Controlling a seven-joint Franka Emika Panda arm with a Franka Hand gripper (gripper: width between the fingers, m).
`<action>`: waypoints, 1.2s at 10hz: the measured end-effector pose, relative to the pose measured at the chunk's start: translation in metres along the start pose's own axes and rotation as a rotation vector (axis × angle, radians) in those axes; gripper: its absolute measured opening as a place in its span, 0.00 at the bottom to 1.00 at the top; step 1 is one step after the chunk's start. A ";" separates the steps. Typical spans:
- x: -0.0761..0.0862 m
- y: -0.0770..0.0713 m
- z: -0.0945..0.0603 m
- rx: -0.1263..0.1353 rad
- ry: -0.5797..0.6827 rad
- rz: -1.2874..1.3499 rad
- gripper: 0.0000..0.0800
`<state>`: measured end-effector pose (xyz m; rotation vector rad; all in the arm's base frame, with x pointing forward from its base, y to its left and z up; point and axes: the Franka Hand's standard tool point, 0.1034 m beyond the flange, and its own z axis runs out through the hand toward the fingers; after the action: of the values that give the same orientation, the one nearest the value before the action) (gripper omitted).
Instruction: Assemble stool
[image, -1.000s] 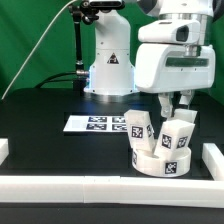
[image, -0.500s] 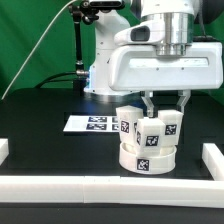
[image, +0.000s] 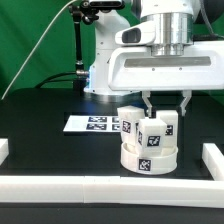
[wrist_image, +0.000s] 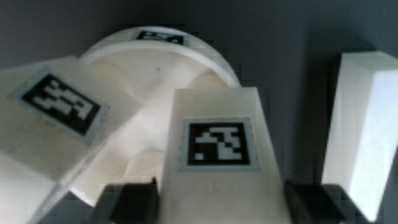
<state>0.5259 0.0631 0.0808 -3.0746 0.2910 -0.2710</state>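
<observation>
The white round stool seat (image: 146, 160) lies on the black table with three blocky tagged legs standing on it. My gripper (image: 166, 110) comes down from above over the leg (image: 168, 126) towards the exterior view's right. In the wrist view that leg (wrist_image: 222, 140) fills the gap between my two dark fingers (wrist_image: 135, 203), which press on both its sides. Two other legs (image: 131, 122) (image: 151, 132) stand beside it. Only one of them also shows in the wrist view (wrist_image: 63, 100) (wrist_image: 160, 45).
The marker board (image: 90, 124) lies flat just behind the stool on the exterior view's left. White border rails run along the front (image: 100, 187), the right (image: 212, 155) and the left (image: 3, 150). The arm's base (image: 108, 70) stands at the back.
The wrist has turned about its axis, so its wide housing now faces the camera. The stool has shifted towards the exterior view's left. Hardly anything moved in the last half second.
</observation>
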 end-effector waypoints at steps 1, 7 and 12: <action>0.000 0.000 0.000 0.000 0.000 0.030 0.42; -0.001 -0.001 0.000 0.015 -0.004 0.399 0.42; -0.002 -0.004 -0.001 0.043 -0.019 0.802 0.42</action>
<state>0.5245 0.0670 0.0813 -2.6296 1.4146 -0.1948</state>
